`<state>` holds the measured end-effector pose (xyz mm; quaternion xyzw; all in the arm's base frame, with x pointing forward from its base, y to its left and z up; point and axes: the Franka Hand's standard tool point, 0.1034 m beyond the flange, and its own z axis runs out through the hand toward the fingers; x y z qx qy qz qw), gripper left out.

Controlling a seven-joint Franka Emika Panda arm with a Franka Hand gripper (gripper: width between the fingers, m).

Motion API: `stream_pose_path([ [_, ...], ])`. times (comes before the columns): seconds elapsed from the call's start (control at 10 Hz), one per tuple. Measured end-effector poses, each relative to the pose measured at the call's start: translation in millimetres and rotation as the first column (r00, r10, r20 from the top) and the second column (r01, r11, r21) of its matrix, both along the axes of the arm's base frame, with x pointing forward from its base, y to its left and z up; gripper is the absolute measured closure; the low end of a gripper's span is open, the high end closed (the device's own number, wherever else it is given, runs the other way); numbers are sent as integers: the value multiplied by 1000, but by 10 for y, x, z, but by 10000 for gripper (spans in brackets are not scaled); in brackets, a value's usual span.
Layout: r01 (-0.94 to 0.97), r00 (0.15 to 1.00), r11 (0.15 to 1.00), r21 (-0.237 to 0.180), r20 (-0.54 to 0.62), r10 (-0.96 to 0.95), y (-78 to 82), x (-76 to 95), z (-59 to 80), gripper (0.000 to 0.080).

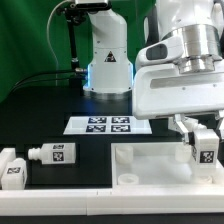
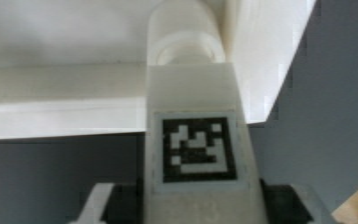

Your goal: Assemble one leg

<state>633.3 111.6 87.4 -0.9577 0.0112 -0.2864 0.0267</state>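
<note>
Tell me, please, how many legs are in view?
3: one leg in the gripper; second leg and third leg lying at the exterior view's left. Others may be hidden.

No words, numbers or brand names can be read anywhere. The only signs are black-and-white square tags (coded patterns, not letters) and a black triangle sign on the robot arm at the back. In the wrist view one tag (image 2: 197, 146) stands on the face of the leg (image 2: 190, 90) clamped in the pincer (image 2: 194, 205). In the exterior view several such tags lie together on the marker board (image 1: 72, 125). One more shows on a second leg (image 1: 50, 153) lying on the table (image 1: 100, 150), and another on a third leg (image 1: 10, 170) at that view's left edge.
</note>
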Motion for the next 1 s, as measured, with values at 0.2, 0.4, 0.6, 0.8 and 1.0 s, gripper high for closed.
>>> stream_pose_path([
  [0.2, 2, 999, 1000, -3, 35, -2, -4, 9, -7, 514],
  [0.4, 9, 998, 1000, -2, 57, -9, -4, 19, -4, 514],
  [0.6, 6, 998, 1000, -5, 56, -6, -6, 20, -4, 513],
  [0.8, -1, 998, 1000, -10, 55, 1, -7, 18, -7, 324],
  [1.0, -1, 999, 1000, -8, 35, 1, 0, 10, -29, 191],
])
